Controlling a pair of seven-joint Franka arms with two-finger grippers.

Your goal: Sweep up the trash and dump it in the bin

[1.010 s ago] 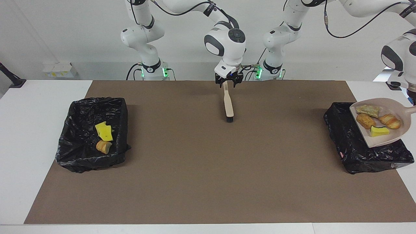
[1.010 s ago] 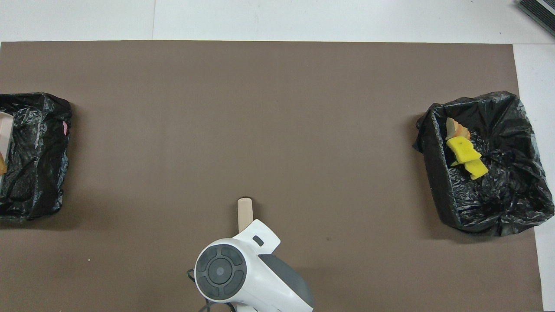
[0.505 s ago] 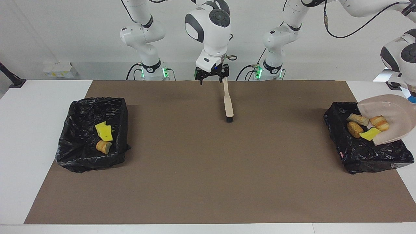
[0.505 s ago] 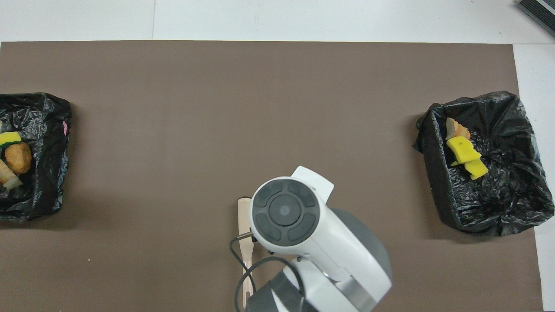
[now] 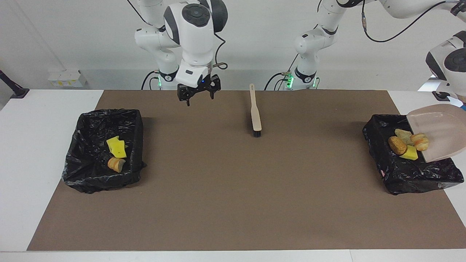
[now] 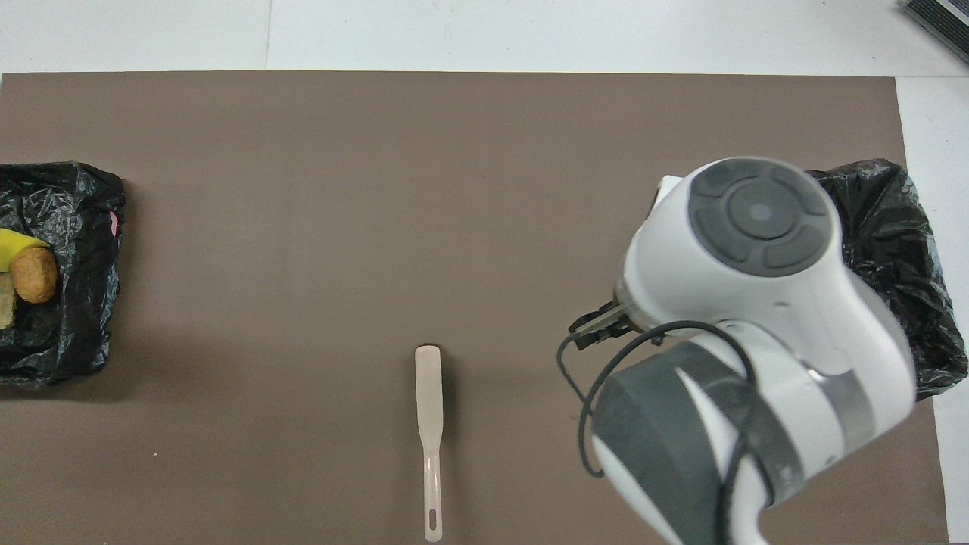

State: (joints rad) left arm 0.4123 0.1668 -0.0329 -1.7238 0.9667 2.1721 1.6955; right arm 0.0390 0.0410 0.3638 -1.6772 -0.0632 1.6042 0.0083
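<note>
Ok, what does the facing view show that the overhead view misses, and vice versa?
Facing only: the dustpan, tilted over the bin at the left arm's end, and the yellow sponge and bread piece in the bin at the right arm's end. Overhead only: a dark ridged object at the table's corner. Both: the brush on the mat, both bins, a brown lump in the left-end one, the right pincer open above the mat.
</note>
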